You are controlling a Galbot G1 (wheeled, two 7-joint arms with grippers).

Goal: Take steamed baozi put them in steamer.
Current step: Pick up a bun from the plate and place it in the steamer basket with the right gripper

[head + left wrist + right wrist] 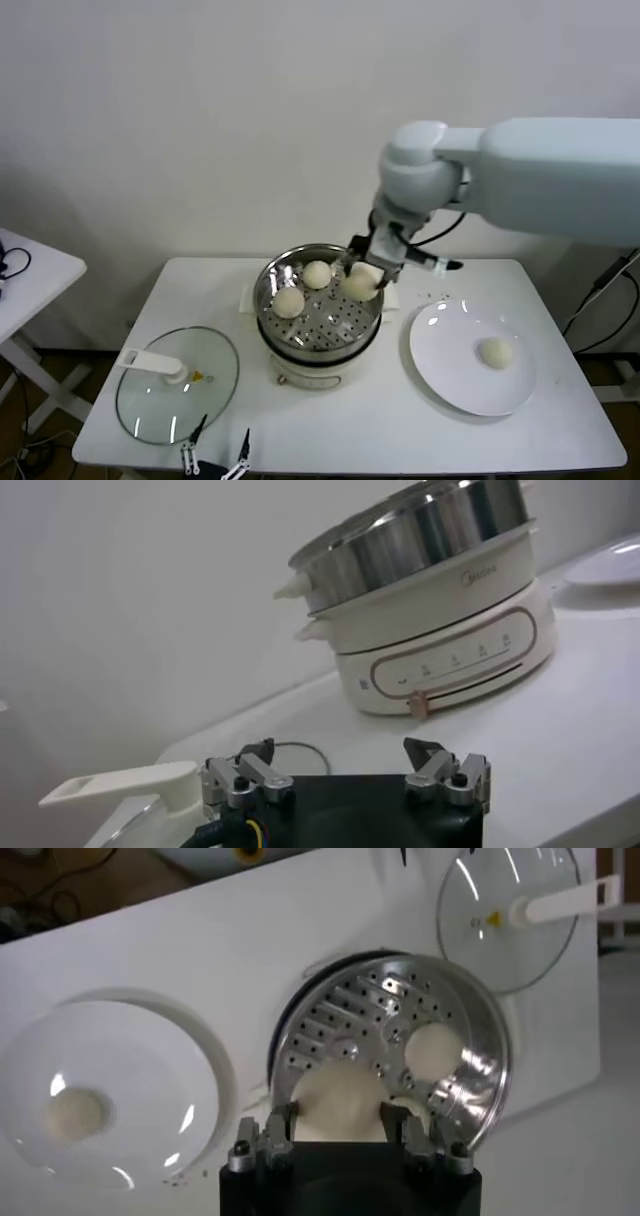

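The right gripper [365, 277] is holding a baozi [340, 1103] between narrow fingers above the steamer [272, 300]; the soft bun probably dents easily, so gripping its sides lightly seems wise. The left gripper [345, 770] is idling with fingers wide.

Off-white baozi [340, 1103] between black fingers [278, 1126]. Shiny steel steamer [272, 285], hole-dotted floor, cream base. White plate [450, 385], white table [400, 430]. Clear glass lid [215, 385], white handle.
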